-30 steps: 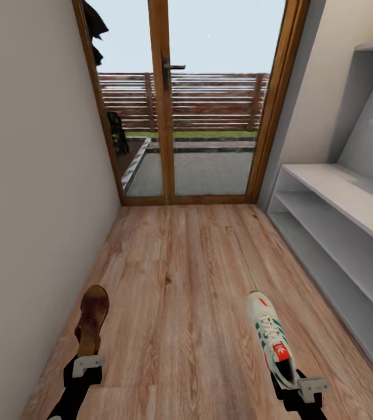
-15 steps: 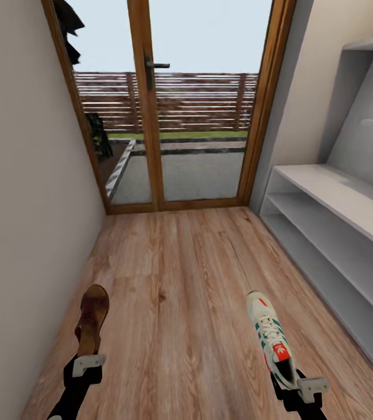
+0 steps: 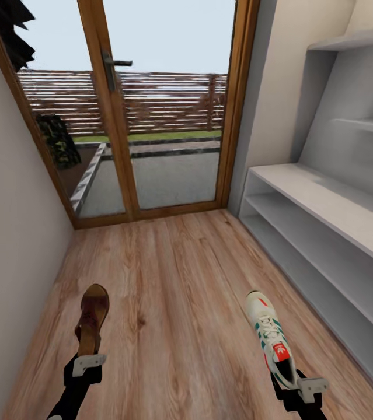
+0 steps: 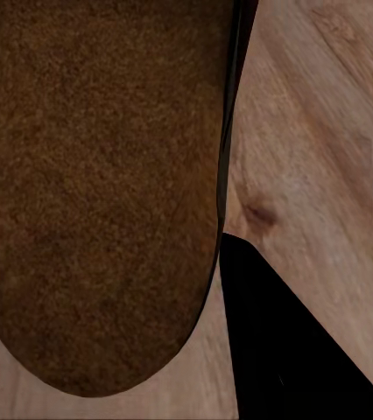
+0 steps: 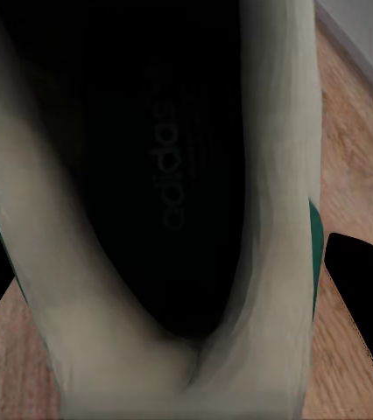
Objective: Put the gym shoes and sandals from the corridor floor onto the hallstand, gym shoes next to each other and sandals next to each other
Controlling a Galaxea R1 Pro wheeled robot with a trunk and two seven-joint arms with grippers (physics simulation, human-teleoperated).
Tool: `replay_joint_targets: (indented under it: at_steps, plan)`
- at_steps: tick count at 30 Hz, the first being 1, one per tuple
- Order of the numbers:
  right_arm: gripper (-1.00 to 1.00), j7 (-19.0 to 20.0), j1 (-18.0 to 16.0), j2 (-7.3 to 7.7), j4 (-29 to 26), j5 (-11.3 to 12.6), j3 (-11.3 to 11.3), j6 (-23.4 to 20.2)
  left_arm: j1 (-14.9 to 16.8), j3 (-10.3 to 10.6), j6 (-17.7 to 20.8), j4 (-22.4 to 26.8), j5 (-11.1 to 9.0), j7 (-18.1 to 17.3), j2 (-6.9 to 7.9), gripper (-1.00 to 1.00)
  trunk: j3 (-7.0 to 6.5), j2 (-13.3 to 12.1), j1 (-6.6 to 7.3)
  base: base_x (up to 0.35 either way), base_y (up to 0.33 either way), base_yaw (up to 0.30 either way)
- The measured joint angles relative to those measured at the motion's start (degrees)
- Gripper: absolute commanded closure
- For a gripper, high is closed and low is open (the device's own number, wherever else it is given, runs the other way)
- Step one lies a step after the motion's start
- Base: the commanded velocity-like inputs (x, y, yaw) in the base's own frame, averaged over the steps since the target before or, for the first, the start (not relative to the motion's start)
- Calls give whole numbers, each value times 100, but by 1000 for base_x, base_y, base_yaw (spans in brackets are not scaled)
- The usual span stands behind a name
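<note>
The left claw point(image 3: 84, 363) is clamped on the heel of a brown sandal point(image 3: 91, 318), up above the corridor floor point(image 3: 174, 280). The right claw point(image 3: 303, 386) is clamped on a gym shoe point(image 3: 271, 337). The hallstand point(image 3: 326, 216) stands along the right wall.

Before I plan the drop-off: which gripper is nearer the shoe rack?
Right. The right gripper, holding a sneaker, is beside the shoe rack; the left gripper, holding a sandal, is by the opposite wall.

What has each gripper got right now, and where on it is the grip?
The left gripper holds a sandal by its heel end. The right gripper holds a gym shoe at its heel.
</note>
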State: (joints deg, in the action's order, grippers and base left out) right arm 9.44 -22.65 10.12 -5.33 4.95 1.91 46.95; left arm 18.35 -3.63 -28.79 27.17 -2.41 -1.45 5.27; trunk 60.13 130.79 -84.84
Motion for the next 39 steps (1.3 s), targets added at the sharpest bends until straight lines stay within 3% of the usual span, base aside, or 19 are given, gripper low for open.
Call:
replay_joint_targets:
  at_steps: [6,20,39]
  plan:
    - [100,0,1,2,0,1,-2,0,0,0,-1,0,0,0,0,100,0,0,0,319,148,-261]
    - [100,10,-1,-3,1,0,0,-3,-1,-1,-2,11,0,0,0,100,0,0,0,300,181,-47]
    - [100,9,-1,-2,-1,4,-7,-3,0,-1,-1,26,0,0,0,100,0,0,0,291,191,-251]
